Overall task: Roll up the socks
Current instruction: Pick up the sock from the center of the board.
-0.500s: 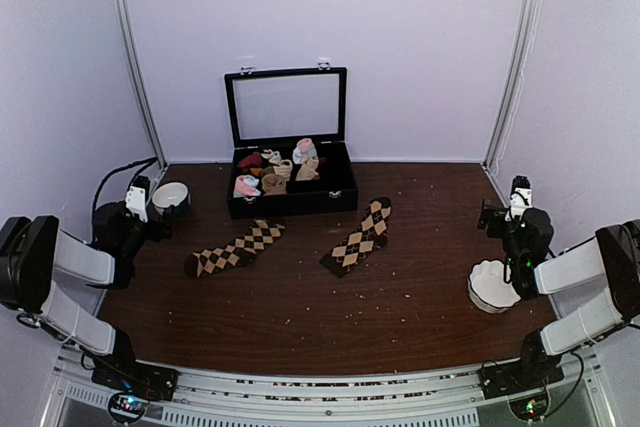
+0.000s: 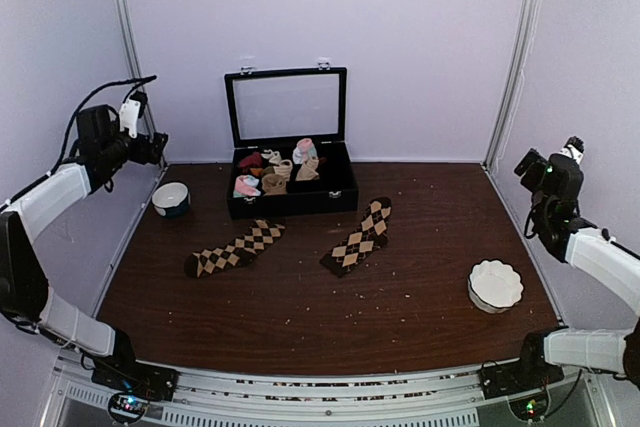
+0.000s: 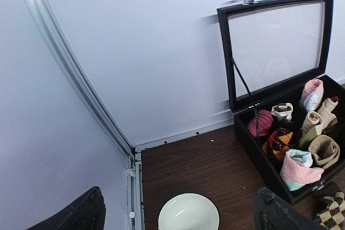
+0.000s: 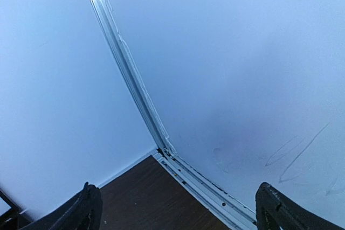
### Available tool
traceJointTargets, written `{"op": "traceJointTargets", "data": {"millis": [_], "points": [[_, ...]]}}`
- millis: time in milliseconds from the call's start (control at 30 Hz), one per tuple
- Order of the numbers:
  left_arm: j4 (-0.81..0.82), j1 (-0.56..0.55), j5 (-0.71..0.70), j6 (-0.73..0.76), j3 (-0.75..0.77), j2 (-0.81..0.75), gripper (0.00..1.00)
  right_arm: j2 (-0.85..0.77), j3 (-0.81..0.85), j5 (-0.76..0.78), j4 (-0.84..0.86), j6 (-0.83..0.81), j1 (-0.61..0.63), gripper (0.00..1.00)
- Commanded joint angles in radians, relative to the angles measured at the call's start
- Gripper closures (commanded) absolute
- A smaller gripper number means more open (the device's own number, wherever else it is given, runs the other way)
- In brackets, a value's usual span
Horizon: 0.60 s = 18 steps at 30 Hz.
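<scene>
A dark wood tabletop [image 2: 420, 332] fills the floor of the white-walled booth, and the black case [image 2: 290, 205] at the back middle of it is the thing to steer by.

The left claw [image 2: 155, 150] hangs high in the air well off to the case's left, close to the metal corner post. Its fingers [image 3: 81, 214] stand spread as wide as they go, with nothing between them. The right claw [image 2: 527, 162] is raised far off to the case's right, by the side wall. Its fingers [image 4: 280, 211] are likewise wide apart and hold nothing, facing bare wall and a metal rail.

The case stands with its glass lid [image 2: 287, 107] propped upright behind it.

The argyle socks [image 2: 300, 242], dark brown with tan diamonds, lie flat and unrolled on the tabletop just in front of the case, apart from each other. The first sock [image 2: 235, 248] runs slantwise from the case's front left corner. The second sock [image 2: 358, 237] slants away from its front right corner. Neither claw is near them.

A fluted white bowl [image 2: 495, 285] sits well to the case's right and forward of it. A smaller bowl [image 2: 170, 198], white inside, sits just left of the case.

Small sock rolls [image 2: 275, 175] in pink, white, tan and maroon fill the case's compartments. Pale specks [image 2: 400, 292] dot the wood in front of the case.
</scene>
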Motion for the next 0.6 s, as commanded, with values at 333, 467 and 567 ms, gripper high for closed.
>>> {"op": "traceJointTargets", "data": {"millis": [333,467,567], "points": [[-0.679,0.006,0.12,0.188,0.23,0.056,0.02,0.296,0.251,-0.032,-0.427,-0.1,0.754,0.0],[-0.725,0.005,0.134,0.2,0.228,0.07,0.02,0.517,0.361,-0.069,-0.367,-0.123,0.862,0.02],[-0.779,0.004,0.182,0.241,0.225,0.068,0.02,0.682,0.496,-0.119,-0.389,-0.136,0.9,0.1]]}}
